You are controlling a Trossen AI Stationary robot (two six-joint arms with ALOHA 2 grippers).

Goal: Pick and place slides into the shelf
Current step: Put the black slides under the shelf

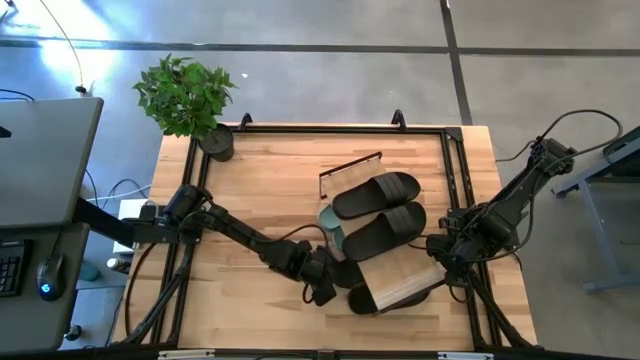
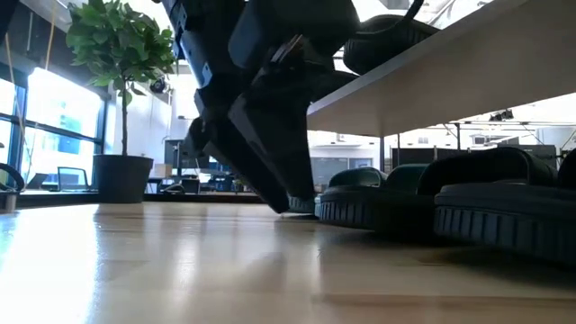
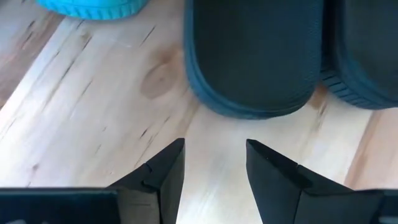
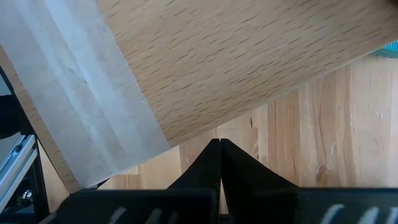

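Left gripper sits low over the table at the near middle, fingers apart with bare wood between them, holding nothing. Just ahead of its tips lies the rounded end of a black slide, sole rim close to the tips but not touching; a second black slide lies beside it, edges touching or nearly so. A blue-green slide sits farther off to the other side of the tips. From above, the shelf stands directly beyond the left gripper, its light plank tilted, two black slides resting side by side on top, a green slide poking out at the plank's left edge. The low view shows more slides on the table under the plank, with the left arm's dark body crowding the space in front of them. Right gripper hangs at the shelf's other end, fingers pressed together on nothing, tips right at the plank's light edge. A potted plant stands well behind the left arm at the far table corner; black frame rails run along the table sides.
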